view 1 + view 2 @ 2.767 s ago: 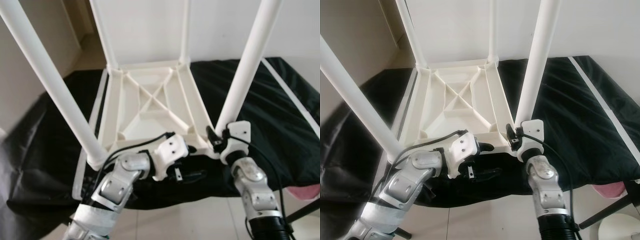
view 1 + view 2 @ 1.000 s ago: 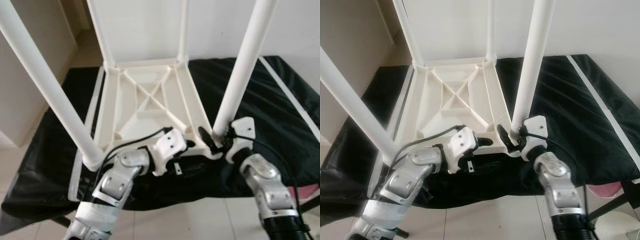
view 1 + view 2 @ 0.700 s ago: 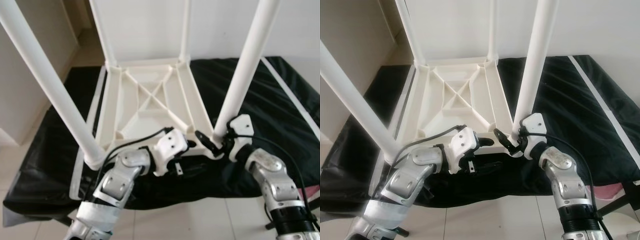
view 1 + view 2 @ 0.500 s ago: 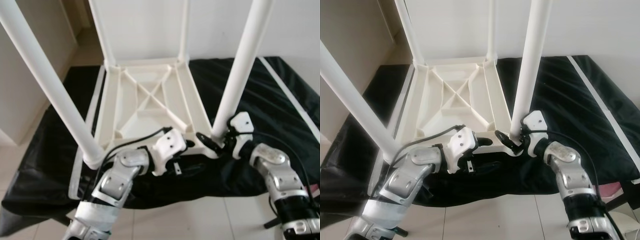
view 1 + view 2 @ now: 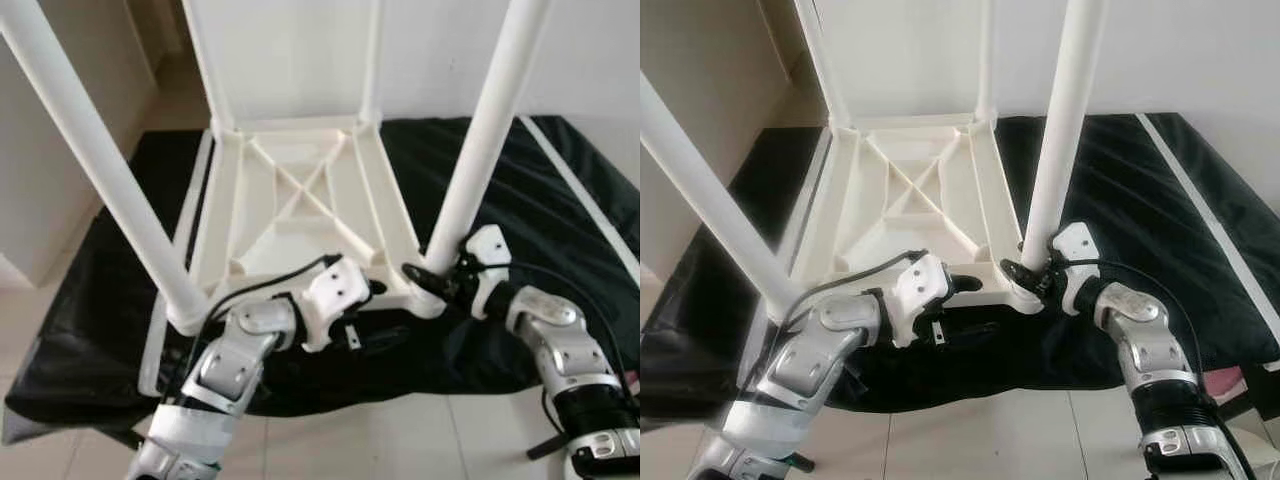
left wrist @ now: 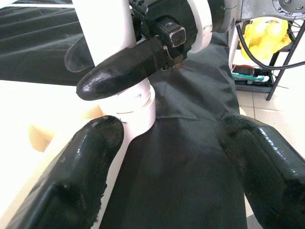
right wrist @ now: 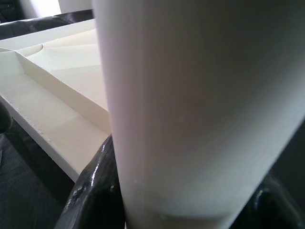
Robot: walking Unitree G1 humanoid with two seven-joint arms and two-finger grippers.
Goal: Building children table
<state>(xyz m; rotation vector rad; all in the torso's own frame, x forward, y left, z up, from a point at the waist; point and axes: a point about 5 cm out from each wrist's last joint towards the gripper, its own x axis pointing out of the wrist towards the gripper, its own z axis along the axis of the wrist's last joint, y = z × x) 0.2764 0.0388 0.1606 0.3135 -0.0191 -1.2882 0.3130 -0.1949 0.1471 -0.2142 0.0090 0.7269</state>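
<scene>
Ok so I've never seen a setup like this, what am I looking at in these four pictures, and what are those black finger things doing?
This is a humanoid robot putting together a white plastic children's table. The table lies upside down on a black cloth, its four legs pointing up.

The two wide pictures come from a camera pair on the robot's head, looking down at its own silver arms. The two close-ups come from cameras on its wrists.

The right gripper is closed around the base of the near right leg, where the leg meets the table's corner; its wrist view shows that leg close up between the black fingers. The left gripper is open and holds nothing; it sits at the table's near edge, pointing toward that same corner.
</scene>
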